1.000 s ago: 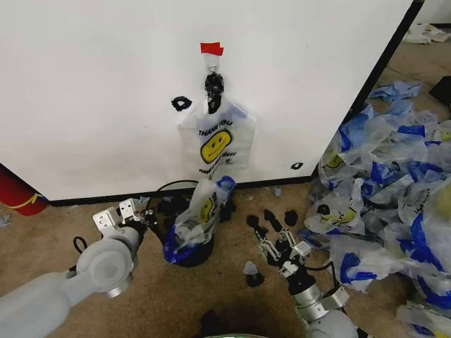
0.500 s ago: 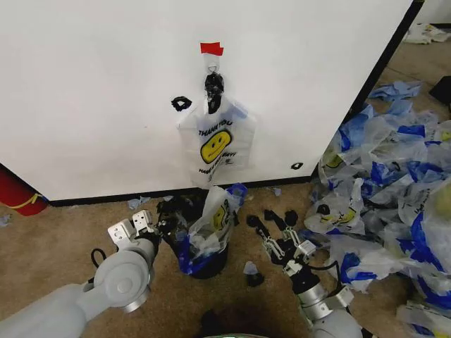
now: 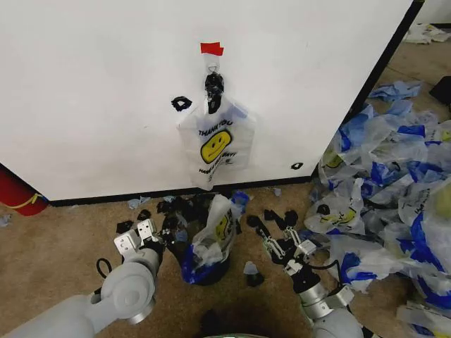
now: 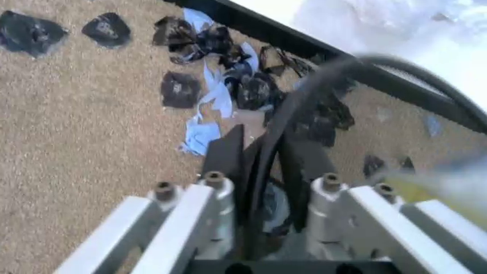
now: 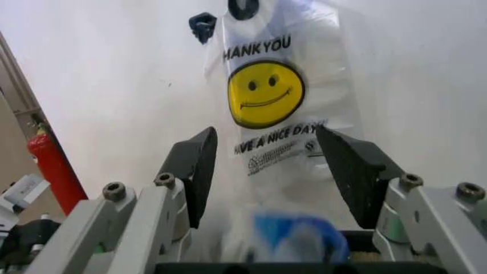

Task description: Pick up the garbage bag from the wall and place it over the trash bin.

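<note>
1. You had one garbage bag hanging from the black clip on the wall, under the red tape; in the right wrist view it hung straight ahead, between the two fingers.
2. A second bag with the same smiley face already sat crumpled in and over the trash bin on the carpet, just below the hanging one. It looked bunched, not spread around the rim.
3. Your left gripper was low, at the bin's left edge. In the left wrist view its fingers were opening around a thin black curved strip, which I judge to be the bin's handle.
4. Your right gripper hovered to the right of the bin with the fingers spread, holding nothing.
5. I judge the step in hand was fitting the bag on the bin. The next move called for pulling the plastic open over the rim.
</note>
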